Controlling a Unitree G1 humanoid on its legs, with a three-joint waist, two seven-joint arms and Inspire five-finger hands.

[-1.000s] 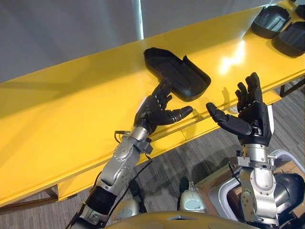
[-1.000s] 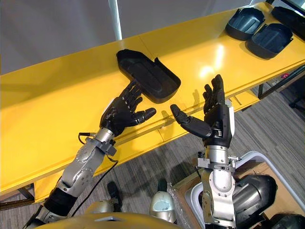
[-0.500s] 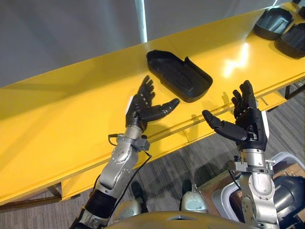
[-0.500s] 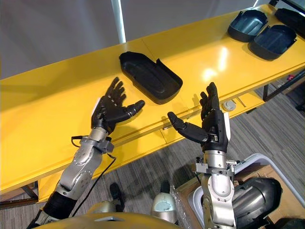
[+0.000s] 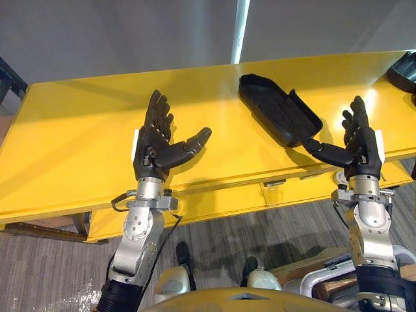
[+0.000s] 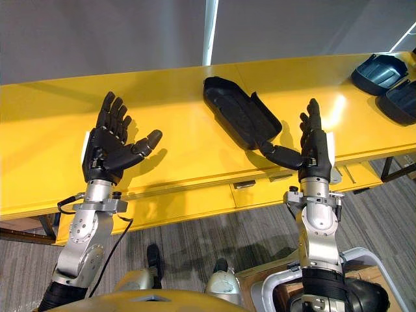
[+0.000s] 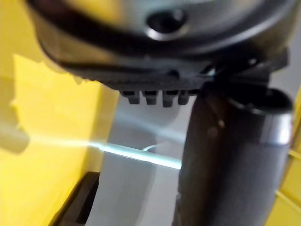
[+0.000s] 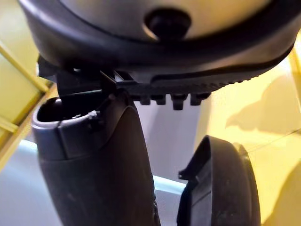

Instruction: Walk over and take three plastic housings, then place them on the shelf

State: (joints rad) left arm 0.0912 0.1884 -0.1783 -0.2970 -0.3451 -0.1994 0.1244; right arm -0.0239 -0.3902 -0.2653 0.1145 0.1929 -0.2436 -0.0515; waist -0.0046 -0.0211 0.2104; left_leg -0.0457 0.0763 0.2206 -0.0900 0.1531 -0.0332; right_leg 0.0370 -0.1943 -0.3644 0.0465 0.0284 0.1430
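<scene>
Looks at the yellow table [image 5: 78, 149] more squarely than a second ago, so puts that shift down to the camera, not to the table. Finds the black housing [image 5: 279, 118] lying open side up on the table, held by neither hand, and judges it set down. Sees a second housing [image 6: 380, 68] and a third housing [image 6: 399, 102] further along to the right, well apart from the first.

Judges the step in hand as drawing clear of the placed housing. Keep both hands released, fingers straight, until past the table's front edge. Lift the right hand [image 5: 359, 142] up and back before any turn, with its thumb aimed at the housing's near end and seemingly just beside it; cannot tell whether touching. Avoid a sideways sweep, for fear of nudging the housing toward the front edge. Leave the left hand [image 5: 155, 138] as is: spread wide, palm inward, holding nothing, well apart to the housing's left.

Against the frame of a second ago, shows the left hand drawn well away, from fingers right at the housing's near side then. Shows the right hand spread as before, but nearer the housing's end.
</scene>
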